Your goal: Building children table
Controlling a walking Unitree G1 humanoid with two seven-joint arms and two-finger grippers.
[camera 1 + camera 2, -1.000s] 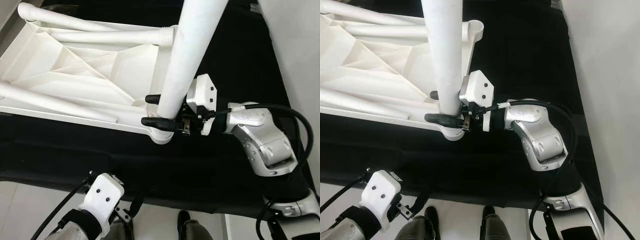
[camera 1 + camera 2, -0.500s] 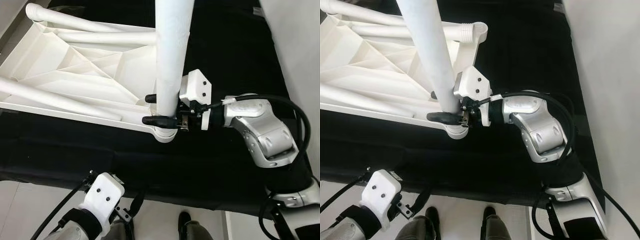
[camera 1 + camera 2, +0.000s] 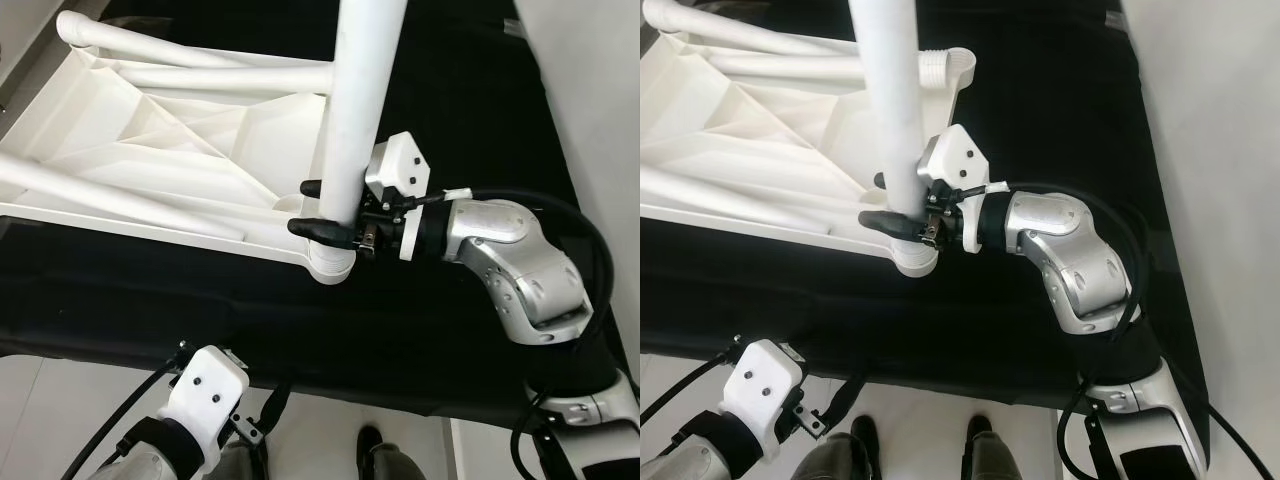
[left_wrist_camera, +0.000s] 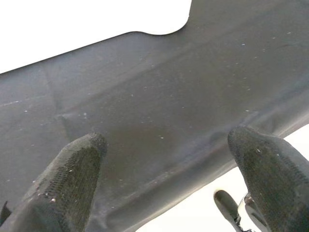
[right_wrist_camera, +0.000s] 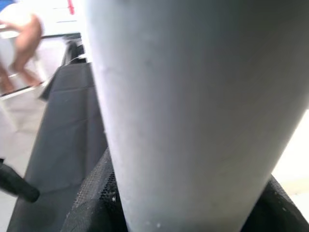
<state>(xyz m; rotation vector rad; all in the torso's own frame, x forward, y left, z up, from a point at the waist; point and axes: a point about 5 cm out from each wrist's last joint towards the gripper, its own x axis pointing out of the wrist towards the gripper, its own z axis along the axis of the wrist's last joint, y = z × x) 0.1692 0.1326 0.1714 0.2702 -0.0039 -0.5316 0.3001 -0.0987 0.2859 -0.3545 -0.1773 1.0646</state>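
A white plastic table top (image 3: 150,150) lies upside down on a black cloth, ribs facing up. A long white table leg (image 3: 355,110) stands nearly upright with its foot end in the near right corner socket (image 3: 328,265). My right gripper (image 3: 312,208) is shut on this leg just above the socket, one black finger on each side; the leg (image 5: 193,111) looms close up in the right wrist view. Another leg (image 3: 200,75) lies along the top's far side. My left gripper (image 4: 169,164) hangs open low at the front left, over the cloth's edge.
The black cloth (image 3: 450,120) covers the work surface, and its front edge drops to a pale floor (image 3: 60,400). A threaded socket (image 3: 945,62) sits at the top's far right corner. A pale wall (image 3: 1210,150) runs along the right. A person stands far off in the right wrist view.
The upright leg has swung its upper end back toward the right, after leaning left half a second ago. My right gripper stays clamped at its base. The left arm has not moved.
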